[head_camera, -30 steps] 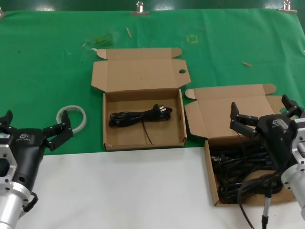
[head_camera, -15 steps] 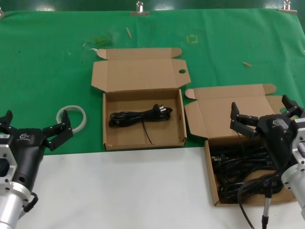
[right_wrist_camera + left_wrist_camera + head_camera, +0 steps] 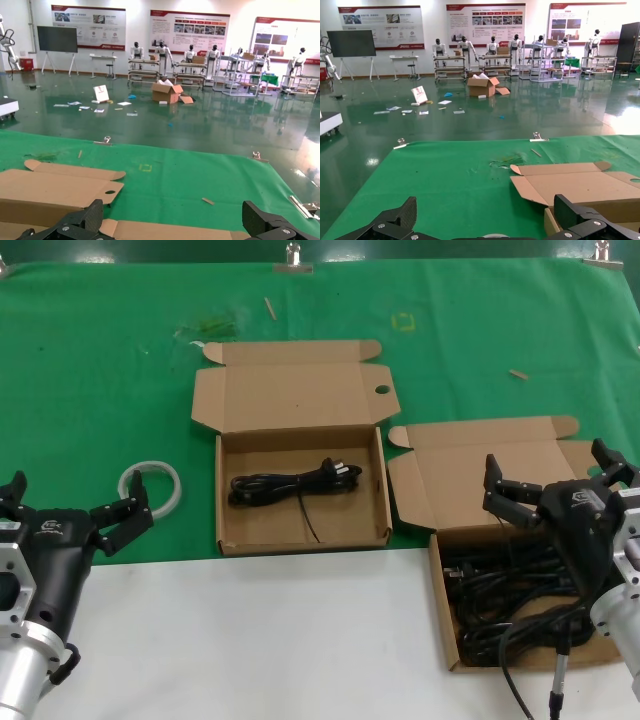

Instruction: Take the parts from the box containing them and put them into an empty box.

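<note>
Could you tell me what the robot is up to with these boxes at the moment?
It is standing still, with power cords in two open cardboard boxes. One coiled cord already lies in the middle box; a tangle of cords remains in the right box. The right gripper hangs over that box, jaws open and empty. The left gripper waits, open, beside a white ring.

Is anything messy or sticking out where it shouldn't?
Yes. In the right box, the black cords lie in a tangled heap.
</note>
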{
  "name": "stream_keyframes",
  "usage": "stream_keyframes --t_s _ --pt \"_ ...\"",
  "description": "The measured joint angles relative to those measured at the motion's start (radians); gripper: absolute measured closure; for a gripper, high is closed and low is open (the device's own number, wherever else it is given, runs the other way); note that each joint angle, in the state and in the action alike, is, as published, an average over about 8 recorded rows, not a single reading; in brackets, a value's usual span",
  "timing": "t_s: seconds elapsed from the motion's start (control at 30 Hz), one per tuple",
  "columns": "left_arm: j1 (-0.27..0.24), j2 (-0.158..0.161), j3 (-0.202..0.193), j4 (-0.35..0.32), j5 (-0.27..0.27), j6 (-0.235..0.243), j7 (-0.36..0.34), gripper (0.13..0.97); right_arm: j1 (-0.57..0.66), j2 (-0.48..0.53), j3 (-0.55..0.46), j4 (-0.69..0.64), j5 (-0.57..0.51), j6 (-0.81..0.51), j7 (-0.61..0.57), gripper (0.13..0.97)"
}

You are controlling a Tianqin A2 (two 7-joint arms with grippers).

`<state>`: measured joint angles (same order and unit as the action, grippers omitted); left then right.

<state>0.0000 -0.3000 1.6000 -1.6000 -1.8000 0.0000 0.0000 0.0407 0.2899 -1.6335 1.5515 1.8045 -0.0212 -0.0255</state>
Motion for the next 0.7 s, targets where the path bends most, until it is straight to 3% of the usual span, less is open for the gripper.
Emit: stream_keyframes --t_s 0.7 --pt "0.000 0.000 0.000 0.000 0.000 0.000 0.000 0.132 0.000 0.000 0.000 0.000 0.000 0.000 0.000 0.129"
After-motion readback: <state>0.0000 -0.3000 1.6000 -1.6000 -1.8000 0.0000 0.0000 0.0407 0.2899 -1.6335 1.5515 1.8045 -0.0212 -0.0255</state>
